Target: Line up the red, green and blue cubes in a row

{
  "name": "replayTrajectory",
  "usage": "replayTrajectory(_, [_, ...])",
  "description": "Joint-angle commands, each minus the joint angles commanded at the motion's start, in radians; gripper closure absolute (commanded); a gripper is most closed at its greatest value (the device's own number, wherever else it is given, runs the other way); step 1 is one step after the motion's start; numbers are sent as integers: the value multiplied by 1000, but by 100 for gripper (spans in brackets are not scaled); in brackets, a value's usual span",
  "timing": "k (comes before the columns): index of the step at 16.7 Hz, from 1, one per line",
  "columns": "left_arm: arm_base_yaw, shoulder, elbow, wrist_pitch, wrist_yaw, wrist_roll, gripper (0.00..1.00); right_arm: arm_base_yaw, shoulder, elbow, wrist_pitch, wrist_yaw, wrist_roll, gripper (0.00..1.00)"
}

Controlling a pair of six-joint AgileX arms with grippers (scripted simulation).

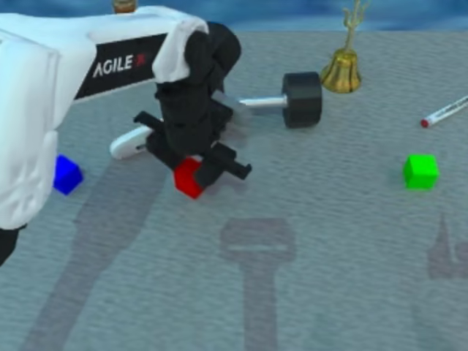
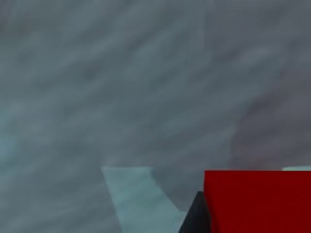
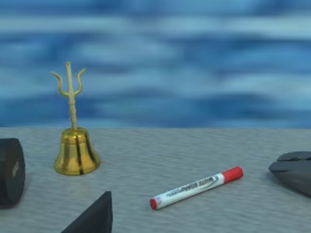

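Note:
The red cube (image 1: 187, 181) lies left of the table's middle, and my left gripper (image 1: 196, 171) reaches down over it, shut on it. In the left wrist view the red cube (image 2: 257, 201) fills the corner, with one dark finger (image 2: 197, 218) pressed flat against its side. The blue cube (image 1: 67, 175) sits at the far left, beside the left arm's white body. The green cube (image 1: 421, 172) rests alone at the right. My right arm is out of the top view. Its wrist view shows one dark fingertip (image 3: 95, 218) with bare table beside it.
A black dumbbell (image 1: 300, 100) lies behind the left gripper. A brass bell (image 1: 342, 69) stands at the back, and a red-capped marker (image 1: 442, 112) lies at the far right. A white rounded object (image 1: 128, 144) rests under the left arm. A dark rounded object (image 3: 294, 170) shows in the right wrist view.

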Motion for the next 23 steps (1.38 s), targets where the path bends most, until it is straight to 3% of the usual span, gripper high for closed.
replayTrajectory(5, [13,-46,105,-156,0,-2,100,0,0,0,0,0,0,0])
replayTrajectory(12, [-3,-64,87,-156,-3,-37,100,0,0,0,0,0,0,0])
replayTrajectory(16, [-43,-149,-23,-134,-11,-218,100,0,0,0,0,0,0,0])
replayTrajectory(23, [-137,-357,-305,-84,-30,-684,100,0,0,0,0,0,0,0])
